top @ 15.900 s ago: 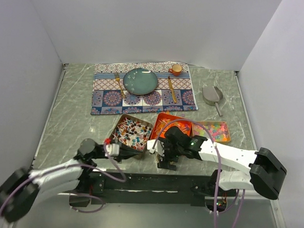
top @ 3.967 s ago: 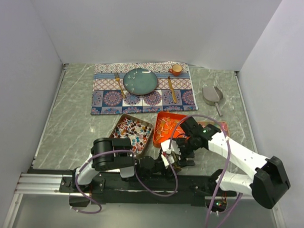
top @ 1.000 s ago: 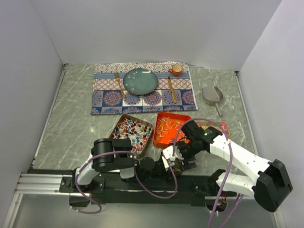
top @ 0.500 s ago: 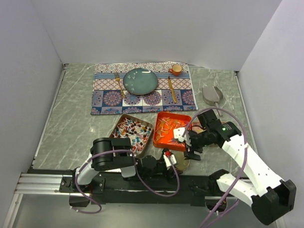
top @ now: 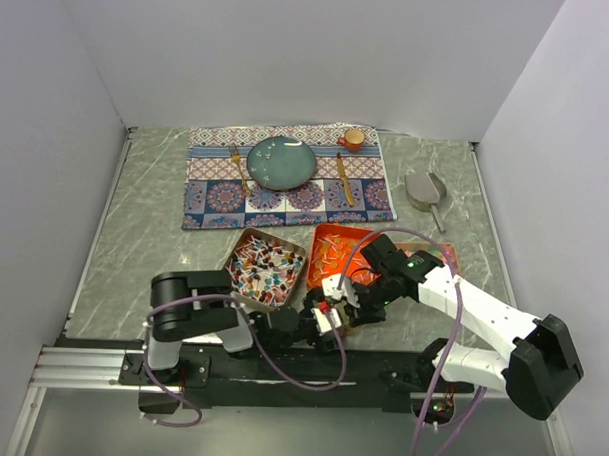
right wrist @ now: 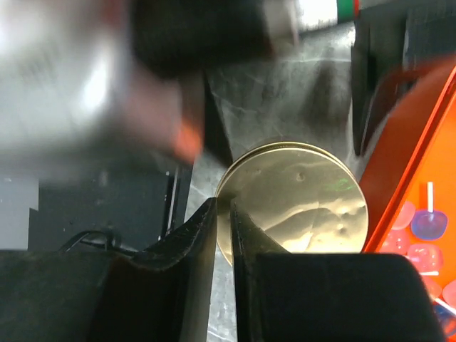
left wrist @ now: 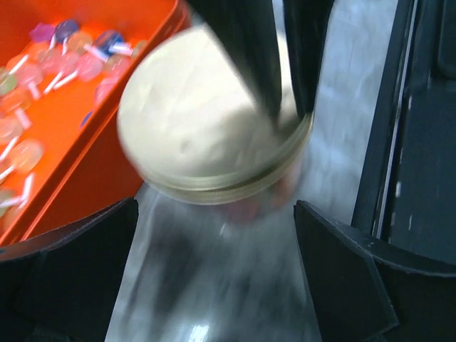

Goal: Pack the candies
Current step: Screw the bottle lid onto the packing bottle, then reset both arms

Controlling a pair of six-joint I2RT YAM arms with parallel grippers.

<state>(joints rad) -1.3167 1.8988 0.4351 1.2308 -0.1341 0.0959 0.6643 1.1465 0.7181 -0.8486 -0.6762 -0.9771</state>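
Note:
The candies lie in three trays: red-white-blue ones in a metal tray [top: 266, 265], orange-red ones in an orange tray [top: 340, 251], and pastel ones [top: 441, 261] partly behind my right arm. Lollipop-like candies [left wrist: 43, 71] show in the orange tray [right wrist: 420, 135]. A clear jar with a gold lid [right wrist: 299, 206] stands beside that tray near the table's front edge. My right gripper [right wrist: 223, 205] is shut on the lid's rim [left wrist: 303, 121]. My left gripper [left wrist: 215, 228] is wide open just in front of the jar [left wrist: 206, 135], holding nothing. From above, both grippers [top: 321, 322] [top: 344, 294] hide the jar.
A patterned placemat [top: 216, 195] at the back carries a teal plate [top: 282, 162], an orange cup [top: 354, 140] and gold cutlery. A silver scoop [top: 426, 190] lies at the back right. The black mounting rail [top: 279, 372] runs along the near edge.
My right gripper swung from over the orange tray back down to the jar and shut on the lid's rim. My left gripper opened wider and its arm shifted left.

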